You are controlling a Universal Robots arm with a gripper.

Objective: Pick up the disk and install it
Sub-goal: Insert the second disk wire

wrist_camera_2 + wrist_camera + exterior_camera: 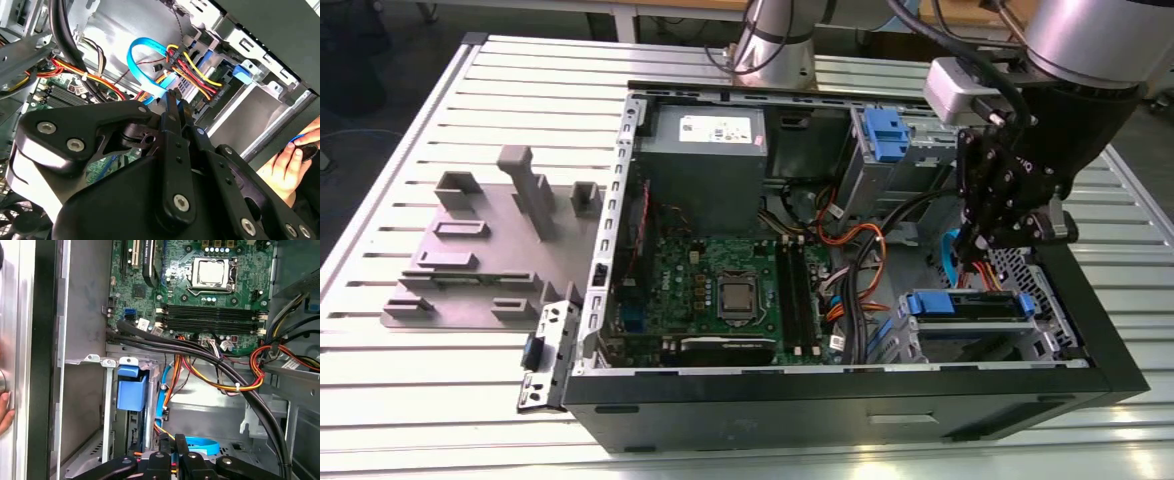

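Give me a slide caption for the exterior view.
Gripper inside open computer case, above disk in bay.

Free room: bare slatted bench (467, 390) lower left of exterior view, fwd of grey holder block (487, 245). Obstacles: case wall (854, 405); cable bundle (854, 250) mid-case, crossing drive bay (132, 390) in first wrist view; a hand (292, 165) at case edge, second wrist view.

Little print can be made out. A white label on the grey power supply box (704, 128), well away from the gripper (983, 240), carries lines too small to read; a mark on the circuit board (200, 285) reads "DELL".
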